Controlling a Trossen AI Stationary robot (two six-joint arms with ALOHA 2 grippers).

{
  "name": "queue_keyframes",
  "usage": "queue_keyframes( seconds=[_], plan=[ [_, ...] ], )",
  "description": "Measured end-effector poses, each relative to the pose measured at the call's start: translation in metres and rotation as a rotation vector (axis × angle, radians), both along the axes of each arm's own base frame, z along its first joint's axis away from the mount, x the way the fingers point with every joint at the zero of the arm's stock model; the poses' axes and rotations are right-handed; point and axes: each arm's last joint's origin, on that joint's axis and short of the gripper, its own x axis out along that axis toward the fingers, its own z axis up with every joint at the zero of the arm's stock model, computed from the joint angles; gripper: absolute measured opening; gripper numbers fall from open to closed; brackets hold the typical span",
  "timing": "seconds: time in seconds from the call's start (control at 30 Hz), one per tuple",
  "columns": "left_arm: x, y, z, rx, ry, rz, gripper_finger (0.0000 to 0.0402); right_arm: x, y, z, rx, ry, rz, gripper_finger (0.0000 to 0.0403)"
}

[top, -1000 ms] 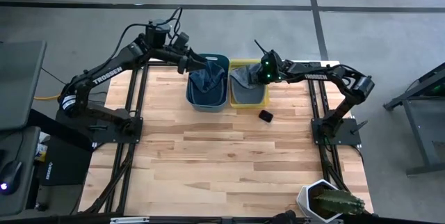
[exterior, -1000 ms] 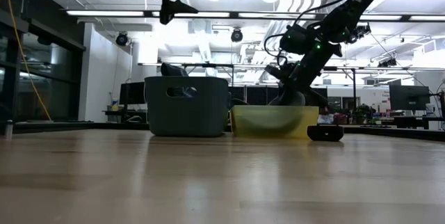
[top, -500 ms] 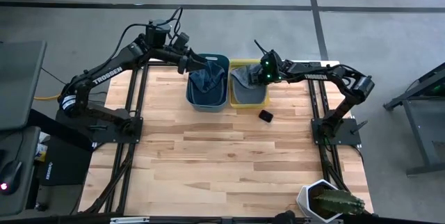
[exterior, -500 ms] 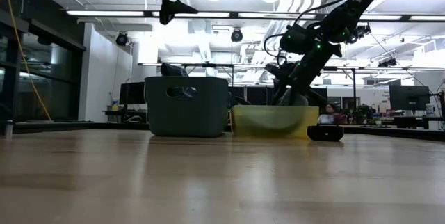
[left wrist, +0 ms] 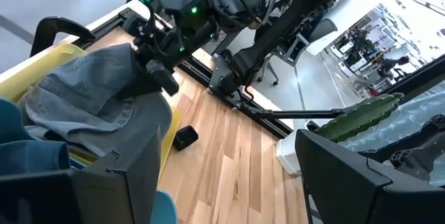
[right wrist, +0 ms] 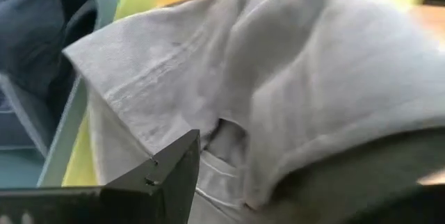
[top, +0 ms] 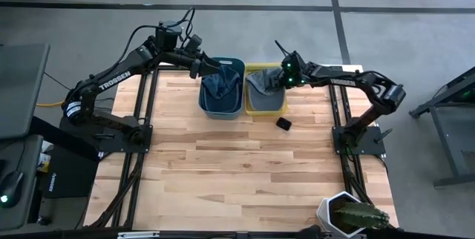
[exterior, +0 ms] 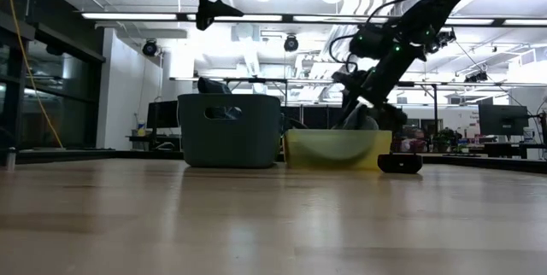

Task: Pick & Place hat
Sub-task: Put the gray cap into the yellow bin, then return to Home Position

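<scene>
So the grey hat (top: pixel 261 83) sits in the yellow bin (top: pixel 265 106), and the right gripper (top: pixel 283 78) is right on top of it, way nearer than the left gripper (top: pixel 211 69) hovering wide open over the blue bin (top: pixel 222 110). Can't tell if the right one has clamped down on fabric yet.

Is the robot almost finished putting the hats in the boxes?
Partly. A dark blue hat already lies in the blue bin, with the left gripper hovering above it. The right gripper is down at the grey hat, which sits in the yellow bin; whether its jaws hold it is unclear. A small black object lies on the table.
</scene>
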Motion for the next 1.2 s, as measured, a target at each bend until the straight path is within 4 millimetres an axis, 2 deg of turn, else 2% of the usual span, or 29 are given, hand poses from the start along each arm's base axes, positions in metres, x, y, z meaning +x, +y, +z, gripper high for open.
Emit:
queue_keyframes(
  seconds=[0.5, 0.97, 1.2],
  plan=[
    [-0.001, -0.001, 0.001, 0.001, -0.002, 0.001, 0.0275, -0.030, 0.014, 0.039, -0.048, 0.043, -0.045, 0.0212],
    [-0.039, -0.027, 0.022, 0.130, 0.037, 0.153, 0.0275, -0.057, 0.046, 0.097, -0.168, -0.131, 0.016, 0.0211],
    [-0.058, -0.042, 0.005, 0.133, 0.047, 0.199, 0.0275, -0.071, 0.077, 0.129, -0.301, -0.230, 0.054, 0.0211]
  ],
)
